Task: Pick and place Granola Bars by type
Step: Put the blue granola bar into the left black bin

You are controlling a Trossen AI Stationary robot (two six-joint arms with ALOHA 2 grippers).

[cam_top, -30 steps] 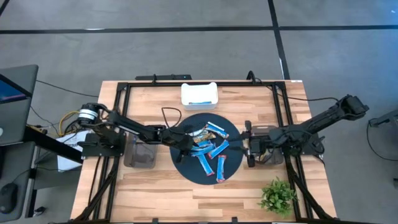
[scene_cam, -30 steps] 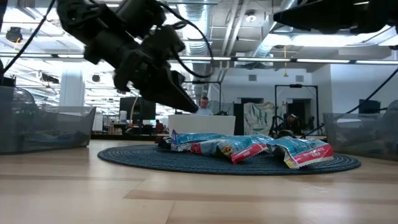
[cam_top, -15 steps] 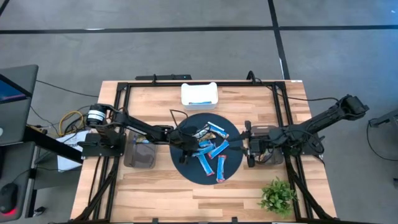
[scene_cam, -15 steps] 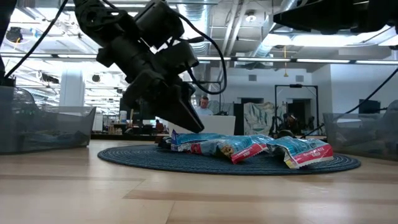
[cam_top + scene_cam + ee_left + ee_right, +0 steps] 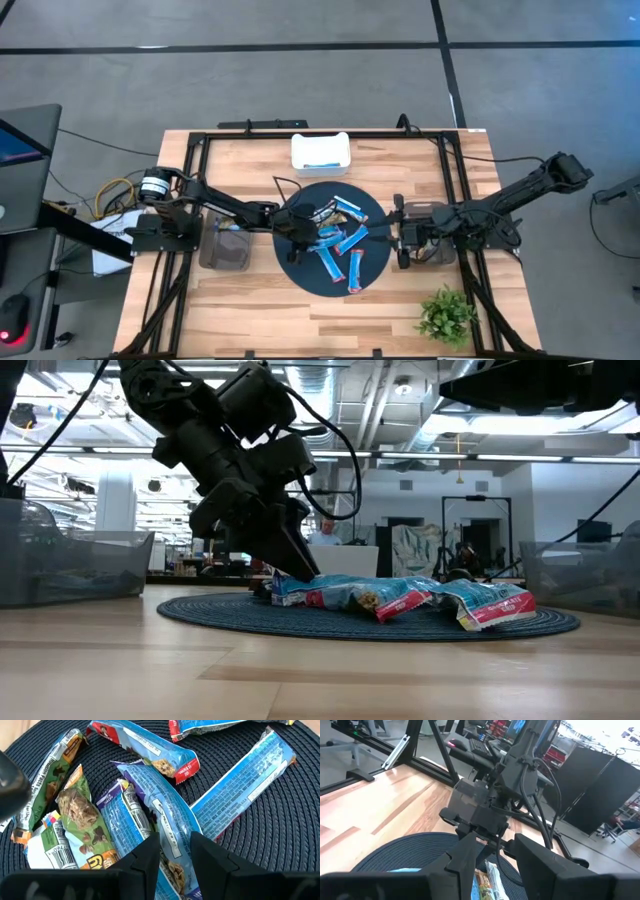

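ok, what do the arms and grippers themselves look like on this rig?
Both arms are dark, near-black, built of slim jointed links. The left arm has a silver motor ring and yellow and orange wires at its base, with a black cable looping above the wrist. The left gripper has two flat, matte black, wedge-shaped fingers. The right gripper has matching fingers. The right arm is all black.

Some legible text on wrappers [image 5: 165,827]

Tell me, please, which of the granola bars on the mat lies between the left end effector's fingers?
The blue bar with a purple edge, running lengthwise into the gap of the left end effector; the green-wrapped bars lie off to one side.
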